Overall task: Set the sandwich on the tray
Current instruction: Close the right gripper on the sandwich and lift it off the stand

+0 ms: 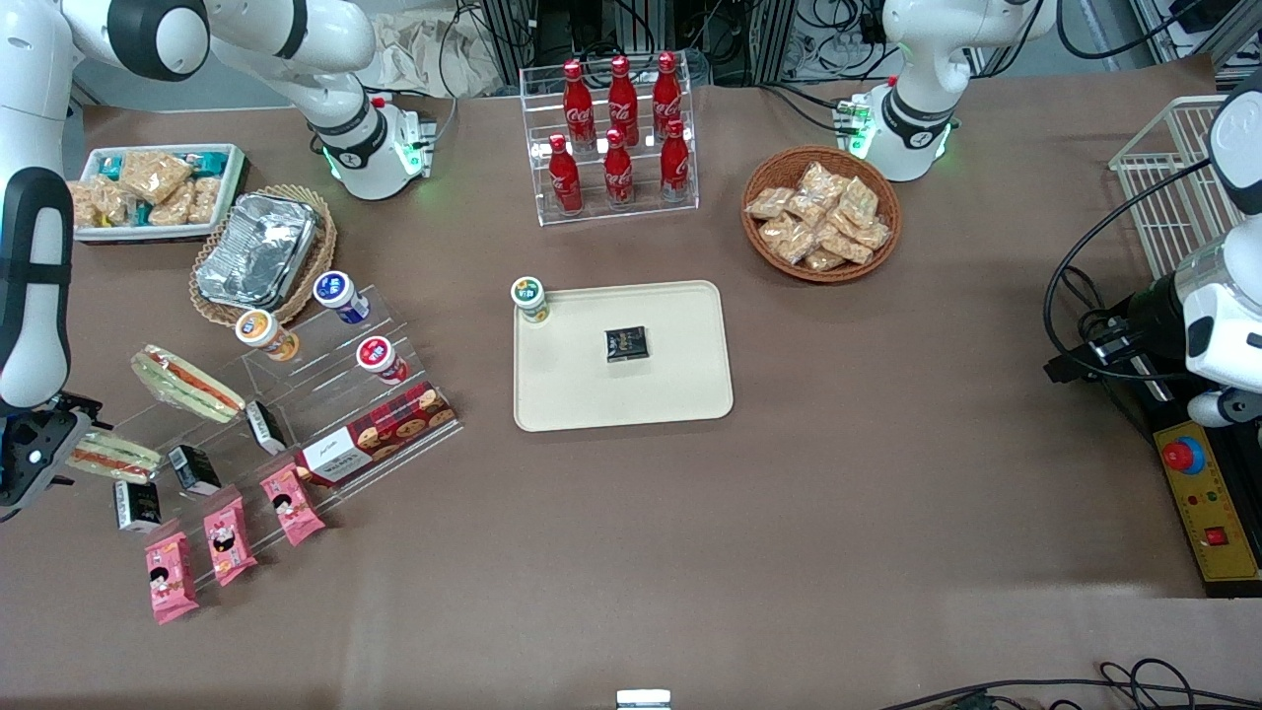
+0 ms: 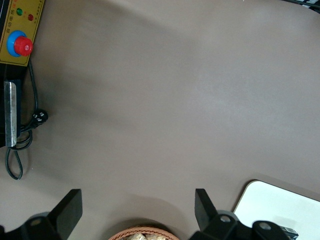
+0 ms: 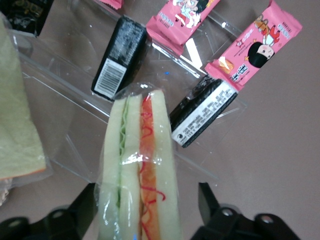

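Note:
The sandwich (image 1: 116,457), clear-wrapped white bread with an orange-red stripe and a thin green layer, lies on the low step of a clear stand at the working arm's end of the table. My right gripper (image 1: 61,460) is above its end. In the right wrist view the sandwich (image 3: 142,165) lies below and between the open fingers of the gripper (image 3: 146,192); neither finger (image 3: 85,205) touches the wrap. The cream tray (image 1: 680,394) lies mid-table, toward the parked arm from the stand, and holds a black packet (image 1: 625,343) and a small cup (image 1: 530,299).
A second sandwich with pale-green sides (image 1: 187,383) lies beside it on the same step of the clear stand (image 1: 296,394). Black boxes (image 3: 120,55), pink packets (image 3: 255,47) and a cookie box (image 1: 380,432) lie beside it. A cola rack (image 1: 616,138) and snack basket (image 1: 820,212) stand farther back.

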Robot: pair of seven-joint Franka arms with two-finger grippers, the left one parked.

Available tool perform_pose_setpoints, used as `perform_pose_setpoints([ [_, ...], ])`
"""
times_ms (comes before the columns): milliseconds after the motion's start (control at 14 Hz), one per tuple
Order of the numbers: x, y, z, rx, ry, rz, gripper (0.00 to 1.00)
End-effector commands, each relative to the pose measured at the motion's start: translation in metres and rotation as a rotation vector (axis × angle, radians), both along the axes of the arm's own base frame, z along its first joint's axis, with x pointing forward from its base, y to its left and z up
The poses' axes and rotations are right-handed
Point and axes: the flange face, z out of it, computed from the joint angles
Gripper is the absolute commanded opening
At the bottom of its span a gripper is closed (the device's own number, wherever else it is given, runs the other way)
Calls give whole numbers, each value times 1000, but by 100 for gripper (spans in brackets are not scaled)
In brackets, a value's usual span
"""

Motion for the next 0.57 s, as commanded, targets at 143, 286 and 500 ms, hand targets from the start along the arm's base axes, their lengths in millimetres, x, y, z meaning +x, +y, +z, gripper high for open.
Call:
perform_pose_setpoints([
  [143, -1, -18, 5, 10, -36, 3, 12],
  [286, 2, -13, 31, -4, -77, 38, 3],
  [500, -1, -1, 94, -7, -167, 56, 2],
])
